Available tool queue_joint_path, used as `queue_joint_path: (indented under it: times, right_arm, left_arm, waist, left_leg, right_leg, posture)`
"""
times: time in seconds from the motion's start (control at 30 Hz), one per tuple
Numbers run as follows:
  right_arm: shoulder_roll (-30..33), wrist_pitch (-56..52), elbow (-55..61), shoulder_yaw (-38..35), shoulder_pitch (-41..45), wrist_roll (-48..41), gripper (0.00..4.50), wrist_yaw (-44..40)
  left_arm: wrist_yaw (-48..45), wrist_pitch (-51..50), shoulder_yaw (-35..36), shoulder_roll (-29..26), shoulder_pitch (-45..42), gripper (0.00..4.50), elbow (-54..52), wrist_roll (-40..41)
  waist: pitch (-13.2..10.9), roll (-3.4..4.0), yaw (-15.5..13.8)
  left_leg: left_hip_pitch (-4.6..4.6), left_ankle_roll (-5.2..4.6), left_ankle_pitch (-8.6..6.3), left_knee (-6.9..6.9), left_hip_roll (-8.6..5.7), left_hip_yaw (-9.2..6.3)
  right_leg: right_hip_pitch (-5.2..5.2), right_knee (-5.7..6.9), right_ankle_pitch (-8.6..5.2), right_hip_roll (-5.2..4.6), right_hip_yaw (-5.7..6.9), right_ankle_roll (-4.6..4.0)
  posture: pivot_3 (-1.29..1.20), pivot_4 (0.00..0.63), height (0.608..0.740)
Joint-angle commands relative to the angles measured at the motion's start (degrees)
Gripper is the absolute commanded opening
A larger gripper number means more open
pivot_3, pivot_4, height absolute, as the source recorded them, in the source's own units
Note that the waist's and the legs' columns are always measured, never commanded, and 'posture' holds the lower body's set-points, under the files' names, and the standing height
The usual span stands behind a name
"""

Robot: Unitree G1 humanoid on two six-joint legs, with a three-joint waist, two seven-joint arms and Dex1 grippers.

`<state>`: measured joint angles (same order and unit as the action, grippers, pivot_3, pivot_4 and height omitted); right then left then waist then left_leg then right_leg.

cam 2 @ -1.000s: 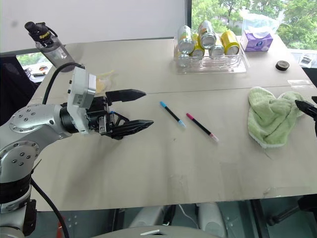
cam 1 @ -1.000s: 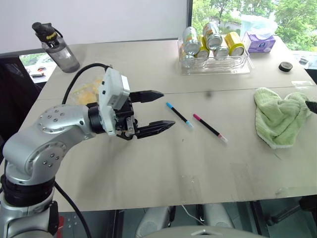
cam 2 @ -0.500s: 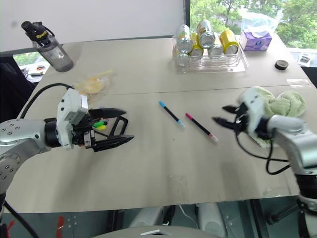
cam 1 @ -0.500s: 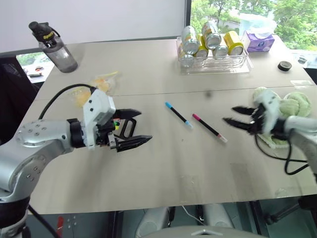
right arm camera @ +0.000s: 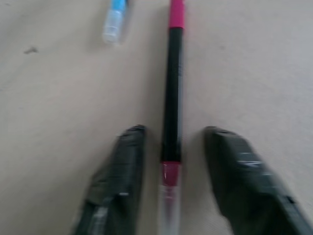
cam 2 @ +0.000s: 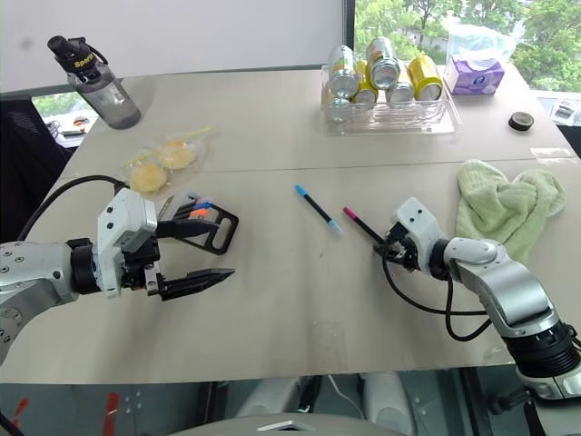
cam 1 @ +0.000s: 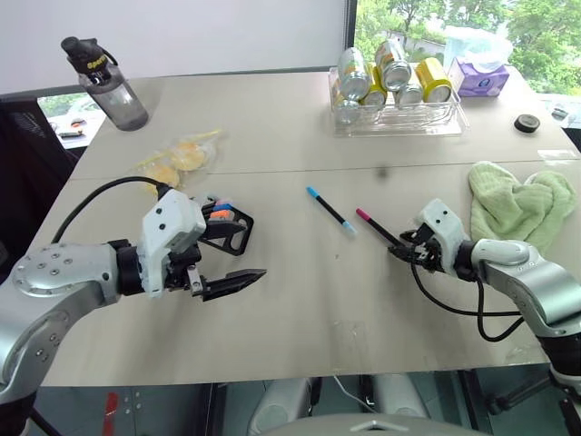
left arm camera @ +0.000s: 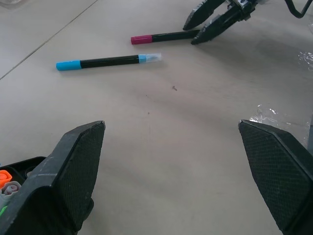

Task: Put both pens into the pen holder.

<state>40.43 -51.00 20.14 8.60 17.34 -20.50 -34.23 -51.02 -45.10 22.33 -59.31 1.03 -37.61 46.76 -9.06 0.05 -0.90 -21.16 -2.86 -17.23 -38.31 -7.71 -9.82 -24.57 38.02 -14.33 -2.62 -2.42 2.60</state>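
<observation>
Right gripper [right arm camera: 171, 181] set astride the pink pen [right arm camera: 172, 93] — the first pick is in hand.

Its fingers [right arm camera: 115, 181] are seen either side of the pen's near end, with a small gap on each flank, so nothing is gripped yet. The pen lies flat on the table [cam 1: 363, 309], and the blue pen [cam 1: 329, 210] lies just beside it, apart. The holder [cam 2: 201, 218] rests near the left gripper [cam 1: 238, 246], whose jaws are spread wide and empty. Next, a squeeze on the pink barrel is called for — then a lift and a carry across to the holder.
</observation>
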Motion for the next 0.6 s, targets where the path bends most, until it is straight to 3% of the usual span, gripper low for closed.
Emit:
queue_joint_path:
  times: [0.03,0.07,0.27,0.47,0.6]
  right_arm:
    - [0.2,-1.2,1.0,0.2,-1.6,1.4,0.36,0.9]
    - [-0.1,-1.5,1.3,-0.2,-1.7,1.4,0.01,1.2]
    - [-2.1,0.7,2.2,-3.8,-2.4,1.4,0.01,3.3]
    - [-11.8,4.9,5.9,-11.7,0.4,-6.7,0.01,3.2]
    - [-14.8,9.7,10.9,-11.4,0.7,-11.7,0.01,-1.6]
  left_arm:
    - [-0.2,1.4,0.1,0.1,-1.7,4.5,-0.3,0.0]
    - [-0.3,1.5,-0.2,0.2,-2.0,4.5,-0.1,0.1]
    - [1.4,1.1,-2.2,3.9,-5.7,4.5,2.1,2.5]
    - [17.2,-3.6,-3.2,19.4,-12.3,4.5,6.7,12.7]
    - [28.6,-4.2,-4.4,30.3,-16.0,4.5,9.0,19.3]
  waist:
    - [0.0,-0.06,0.0]
    - [0.0,-0.06,0.0]
    - [0.1,-0.09,0.1]
    - [0.1,-0.09,0.2]
    - [0.1,-0.11,0.3]
  left_leg:
    - [0.0,0.0,0.0,0.0,0.0,0.0]
    - [0.01,0.0,0.0,0.0,0.0,0.0]
    - [0.03,0.0,0.0,-0.01,0.0,0.0]
    - [0.05,0.01,0.01,-0.08,0.0,-0.01]
    - [0.04,0.01,0.01,-0.12,0.0,-0.01]
  right_leg:
    - [0.01,0.0,0.0,0.0,0.0,0.0]
    - [0.02,0.0,0.0,0.0,0.0,0.0]
    - [0.04,0.0,0.0,0.0,0.0,0.0]
    - [0.03,0.1,0.02,0.02,0.0,0.02]
    - [0.02,0.14,0.03,0.03,0.0,0.03]
  posture:
    - [0.0,0.15,0.74]
    - [0.0,0.15,0.74]
    - [0.0,0.15,0.74]
    - [0.0,0.15,0.74]
    - [0.0,0.15,0.74]
